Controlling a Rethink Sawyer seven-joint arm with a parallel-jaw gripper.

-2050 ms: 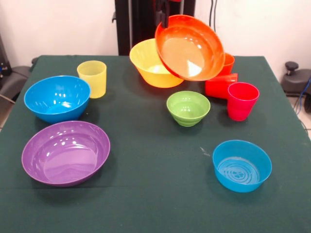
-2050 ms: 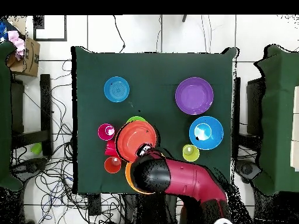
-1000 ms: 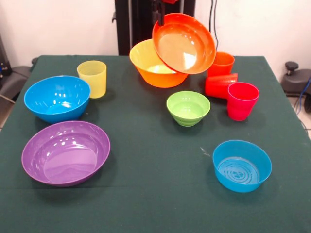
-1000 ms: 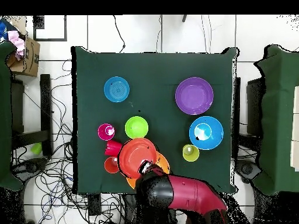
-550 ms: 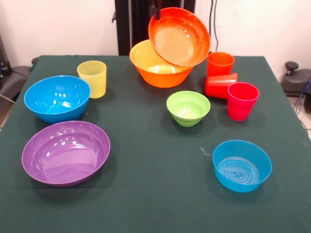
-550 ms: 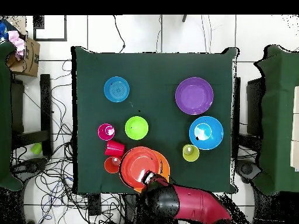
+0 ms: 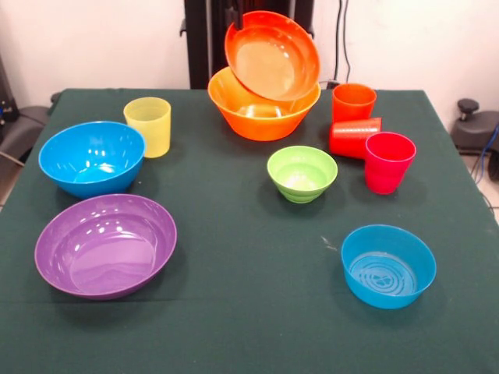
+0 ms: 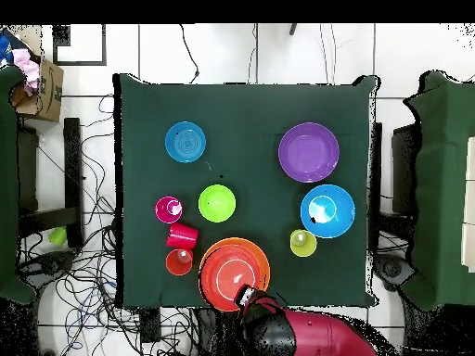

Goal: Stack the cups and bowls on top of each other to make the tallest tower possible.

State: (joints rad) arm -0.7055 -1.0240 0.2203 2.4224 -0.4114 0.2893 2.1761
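Your gripper, bottom centre of the overhead view: closed on the orange-red bowl's rim. Orange-red bowl hangs tilted steeply above the yellow-orange bowl, top centre of the front view. Red cup lies sideways just right.

No legible text or labels.
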